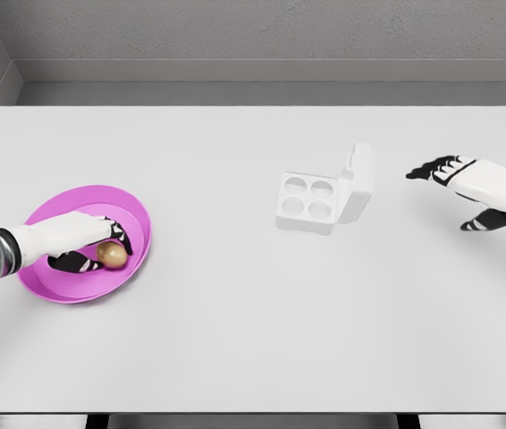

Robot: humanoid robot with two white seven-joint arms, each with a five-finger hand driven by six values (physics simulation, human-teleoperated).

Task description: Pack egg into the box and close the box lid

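While the left hand (88,239) curls loosely around a brown egg (112,254) without clearly gripping it inside a pink bowl (132,210), a white box (311,202), four cups empty and lid upright, sits well right of that bowl, nearer the open, idle right hand (468,192).

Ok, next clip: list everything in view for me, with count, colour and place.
egg: one, brown, in the pink bowl, at the left hand's fingertips
bowl: one, pink, table's left side
egg box: one, white, four empty cups, lid open and upright, right of centre
table: one, white, fills the view
left hand: one, white and black, reaching into the bowl around the egg
right hand: one, white and black, open, right of the box, holding nothing
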